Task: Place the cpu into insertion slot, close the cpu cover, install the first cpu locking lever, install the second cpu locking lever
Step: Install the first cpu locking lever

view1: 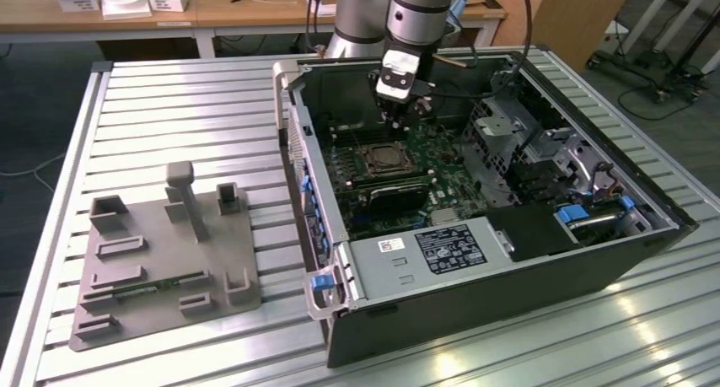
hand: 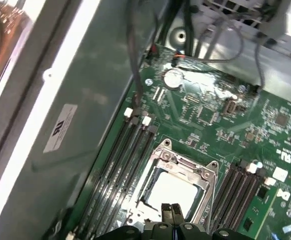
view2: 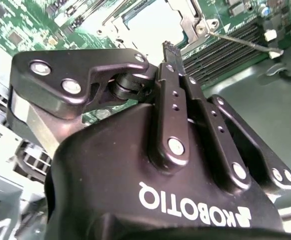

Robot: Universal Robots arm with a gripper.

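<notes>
**A:** How does the gripper stand?

**B:** Its two fingertips are pressed together with no gap, and nothing is pinched between them. In the exterior view it hangs inside the open computer case, above the motherboard. In the first wrist view the tips sit over the near edge of the cpu. I cannot tell whether they touch it.

**A:** Where is the chip?

**B:** It is seated in the insertion slot, lying flat. The cpu cover lies down around it, so the chip shows through the square window.

**A:** Counts?

**B:** There is one cpu, one slot and one cover. Two banks of long black memory slots run one on each side of the socket. One round coin cell sits further along the board. In the second wrist view, one thin wire lever slants away from the socket's corner across a memory bank.

**A:** How does the chip look?

**B:** It is square, with a pale silver-grey top that catches the light brightly. The duller metal frame surrounds it.
</notes>
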